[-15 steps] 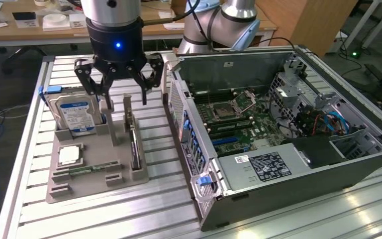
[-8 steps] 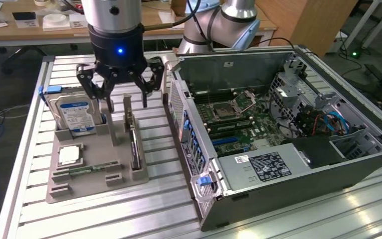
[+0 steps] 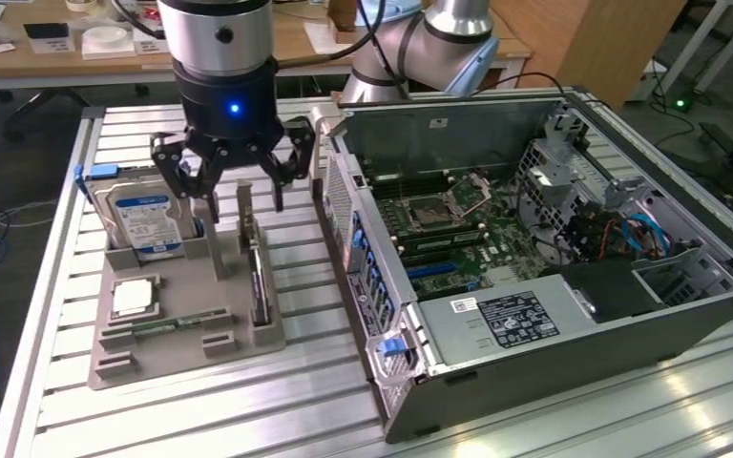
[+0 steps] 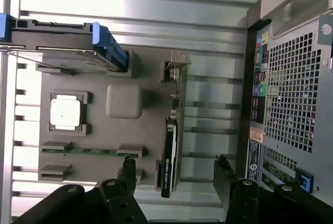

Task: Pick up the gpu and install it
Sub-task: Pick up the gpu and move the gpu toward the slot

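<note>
Stood edgewise at the tray's (image 3: 163, 358) edge beside the case (image 3: 533, 382), the gpu (image 3: 257, 277) is judged light, stiff and fragile, best pinched across its top. The gripper's (image 3: 241, 200) fingers are spread wide.

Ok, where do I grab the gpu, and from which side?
Probably best to take the gpu by its exposed top edge, coming straight down and pinching its two flat faces. It stands on edge in the holder, lower edge slotted in.
</note>
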Controlling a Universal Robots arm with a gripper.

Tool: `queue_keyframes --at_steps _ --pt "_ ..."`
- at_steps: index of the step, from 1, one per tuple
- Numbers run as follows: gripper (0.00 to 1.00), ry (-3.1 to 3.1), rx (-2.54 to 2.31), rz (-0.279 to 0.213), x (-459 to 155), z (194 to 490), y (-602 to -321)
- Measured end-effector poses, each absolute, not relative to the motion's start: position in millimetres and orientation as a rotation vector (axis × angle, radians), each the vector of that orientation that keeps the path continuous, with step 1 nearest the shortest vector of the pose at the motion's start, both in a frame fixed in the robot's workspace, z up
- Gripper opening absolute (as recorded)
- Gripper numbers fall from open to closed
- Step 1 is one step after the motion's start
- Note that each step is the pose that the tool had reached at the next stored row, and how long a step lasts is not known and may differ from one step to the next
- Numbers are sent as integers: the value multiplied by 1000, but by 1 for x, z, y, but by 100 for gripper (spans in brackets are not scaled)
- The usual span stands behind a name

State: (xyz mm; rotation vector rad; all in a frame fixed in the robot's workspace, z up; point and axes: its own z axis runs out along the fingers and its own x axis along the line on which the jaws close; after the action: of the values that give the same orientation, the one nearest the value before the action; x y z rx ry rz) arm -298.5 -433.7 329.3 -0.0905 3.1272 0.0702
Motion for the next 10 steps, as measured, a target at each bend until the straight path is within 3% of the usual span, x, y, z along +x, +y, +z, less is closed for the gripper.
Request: queue_keyframes --at_steps 10 --pt "71 3125 -161 71 -298 312 -435"
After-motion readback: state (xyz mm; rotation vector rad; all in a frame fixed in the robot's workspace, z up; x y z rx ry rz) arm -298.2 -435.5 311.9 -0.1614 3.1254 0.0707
